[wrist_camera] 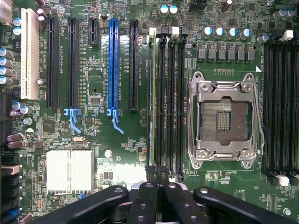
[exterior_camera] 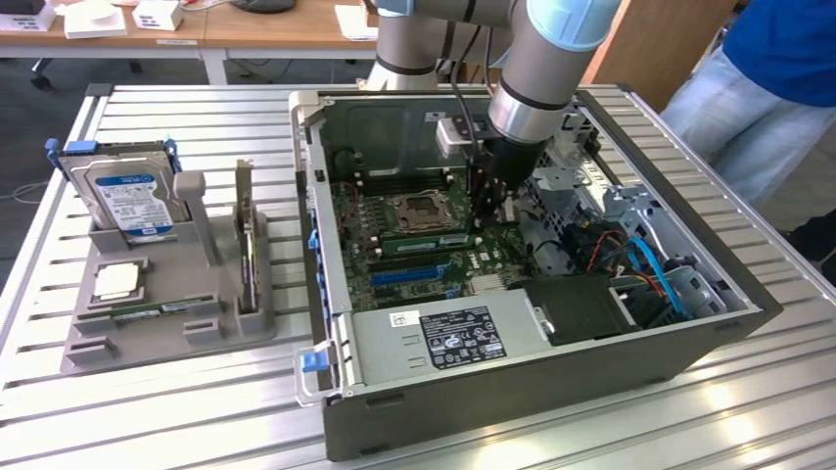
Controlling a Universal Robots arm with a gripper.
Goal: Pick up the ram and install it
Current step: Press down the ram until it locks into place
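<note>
Nearest in the exterior view, the slatted metal desk [exterior_camera: 157,411] carries an open computer case [exterior_camera: 523,392] lying on its side, with a labelled power supply [exterior_camera: 451,338] along its near wall. Beside the case, toward the exterior view's left, a grey holder [exterior_camera: 170,304] stands on the desk. In its near slot lies a spare ram stick [exterior_camera: 155,310], flat and untouched; behind it sit a processor [exterior_camera: 116,282], an upright dark expansion card [exterior_camera: 246,250] and a blue-labelled hard drive [exterior_camera: 128,201].

Deeper inside the case lies the green motherboard [exterior_camera: 418,259], with blue expansion slots [exterior_camera: 405,272] and a bare CPU socket [exterior_camera: 425,208]. The robot arm [exterior_camera: 542,69] reaches down into the case, and its claw [exterior_camera: 494,201] hangs just beside the socket, over the memory slots.

In the wrist view the claw [wrist_camera: 157,179] is pinched narrow, its black fingers [wrist_camera: 152,175] closed together at the end of the memory slots [wrist_camera: 170,98]. The ram [wrist_camera: 151,98] stands on edge in the outermost slot, next to the black expansion slot [wrist_camera: 133,65], its thin green edge running the slot's length. The fingers do not grip it; whether they press against its end cannot be told. The CPU socket [wrist_camera: 224,119] lies on the far side of the slots.

At the far edge, a person [exterior_camera: 765,88] in jeans stands behind the desk.
</note>
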